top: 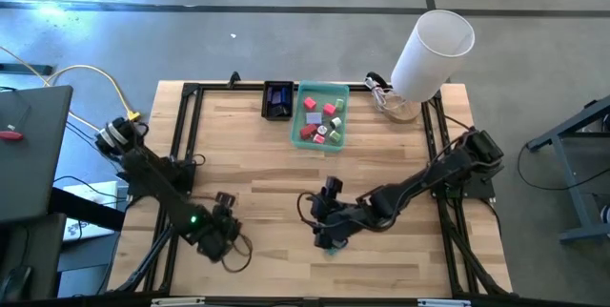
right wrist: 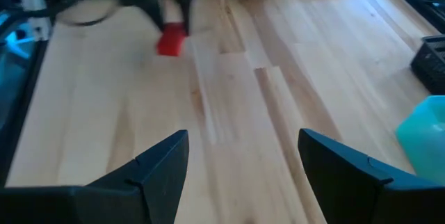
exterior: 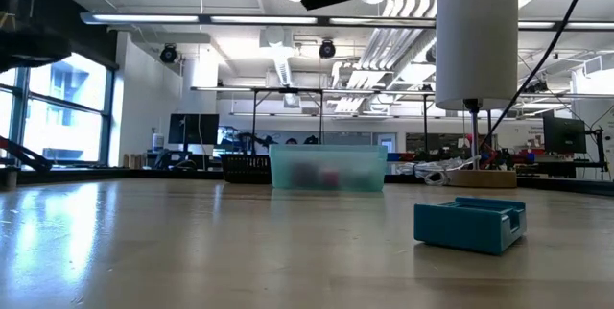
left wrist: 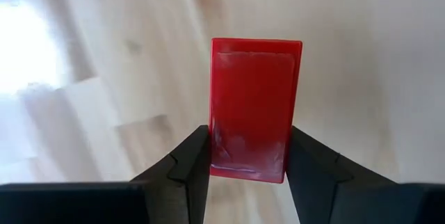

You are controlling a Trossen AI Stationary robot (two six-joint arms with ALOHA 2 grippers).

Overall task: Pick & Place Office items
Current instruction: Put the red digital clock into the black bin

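No readable text, labels, brand names, numbers or signs appear in any view. The red block (left wrist: 254,109), the teal block (exterior: 470,225) on the counter (exterior: 192,251), the green tray (top: 321,113) and the white cylinder (top: 431,54) all show plain, unmarked surfaces. Monitors in the room behind are too distant to read.

Bright, even light comes from overhead ceiling strips (exterior: 192,18) and a window (exterior: 58,107), leaving pale glare on the table (exterior: 144,251). Beyond the left gripper's (left wrist: 247,156) jaws the wood is washed out and unfocused. The red block (left wrist: 254,106) between them stays sharp. Farther off, the other arm is smeared.
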